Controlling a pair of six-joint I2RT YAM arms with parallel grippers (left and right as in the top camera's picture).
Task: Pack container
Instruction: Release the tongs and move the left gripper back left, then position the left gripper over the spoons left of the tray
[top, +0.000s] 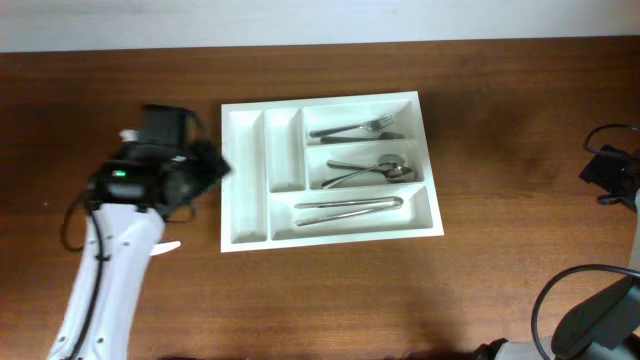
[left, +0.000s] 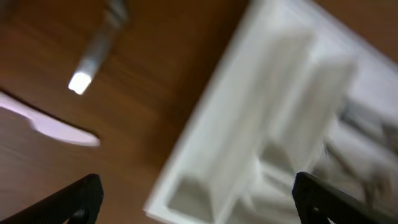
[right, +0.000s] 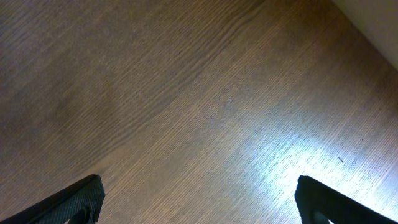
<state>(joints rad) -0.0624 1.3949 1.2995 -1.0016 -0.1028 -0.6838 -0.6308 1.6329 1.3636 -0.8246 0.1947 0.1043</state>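
The right pincer (right: 199, 200) stands wide apart over the brown wood-grain table (right: 186, 93).

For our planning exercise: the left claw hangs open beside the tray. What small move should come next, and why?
Probably lower the open left claw onto the white utensil lying on the table beside the tray; it is outside, and two narrow slots look empty.
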